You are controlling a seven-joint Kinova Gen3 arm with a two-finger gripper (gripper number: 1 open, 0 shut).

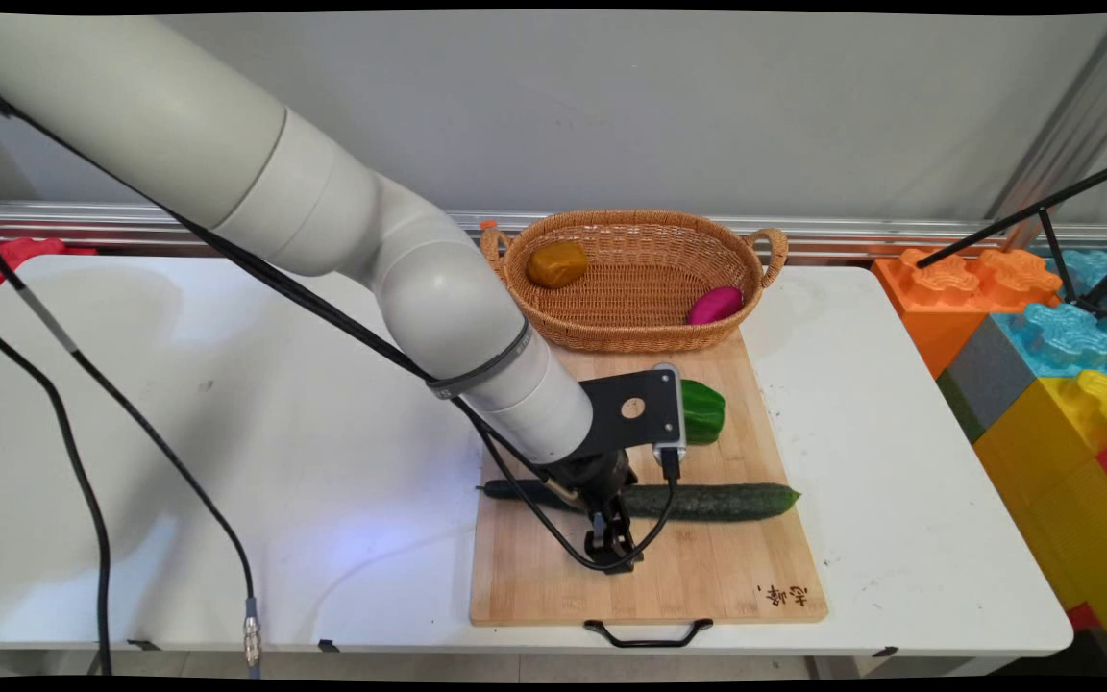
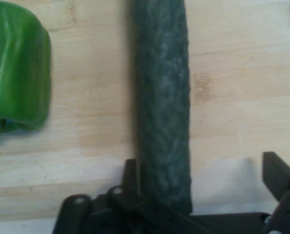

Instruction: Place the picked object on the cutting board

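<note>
Main view looks down from above the table's (image 1: 227,432) near side toward the back wall, taking in the whole top; hand view sits close over the board (image 1: 707,567), facing down along the gripper, sharing cucumber (image 1: 717,501) (image 2: 162,107) and pepper (image 1: 704,411) (image 2: 18,68).

Cucumber (image 2: 162,107) beside green pepper (image 2: 18,68)

Arm reaches down from upper left; end effector (image 1: 611,548) low, fingers spread apart
</note>
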